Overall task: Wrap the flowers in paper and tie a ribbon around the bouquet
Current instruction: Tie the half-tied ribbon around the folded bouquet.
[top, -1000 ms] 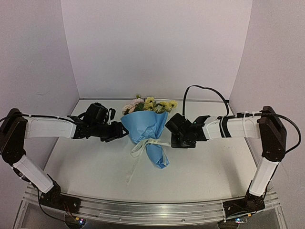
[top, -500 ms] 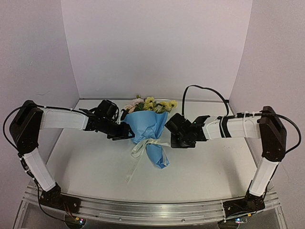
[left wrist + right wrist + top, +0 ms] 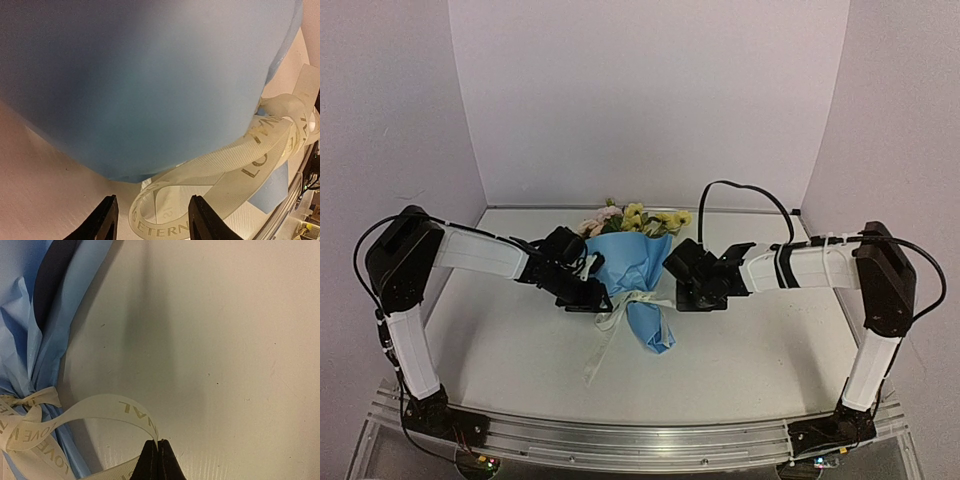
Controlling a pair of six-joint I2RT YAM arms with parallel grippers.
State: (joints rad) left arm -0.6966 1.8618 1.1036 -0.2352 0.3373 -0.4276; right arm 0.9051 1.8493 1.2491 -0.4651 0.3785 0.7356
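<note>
The left arm has swung in from the table's left side over the past second, bringing the left end effector (image 3: 153, 210) down from the wide upper part of the bouquet (image 3: 625, 262) to its narrow waist. Its fingers now stand apart with a loop of the cream ribbon (image 3: 120, 405) lying between them on the table (image 3: 500, 350), not yet pinched. The right end effector (image 3: 157, 442) has not budged. Its fingers are pressed together on the ribbon's other loop, holding it out toward the table's right edge.

The bouquet lies on its side about midway across the table, toward the far edge. Its flowers (image 3: 638, 216) point at the far edge and its tapered blue tip at the near edge. The ribbon is already cinched around the waist, and one long tail trails toward the near edge.

The wrapping looks finished and the tie well along — the arrival of the left arm suggests a bow or knot about to be drawn tight, one loop to each side. A pull from one side alone would likely drag the light cone across the table.
</note>
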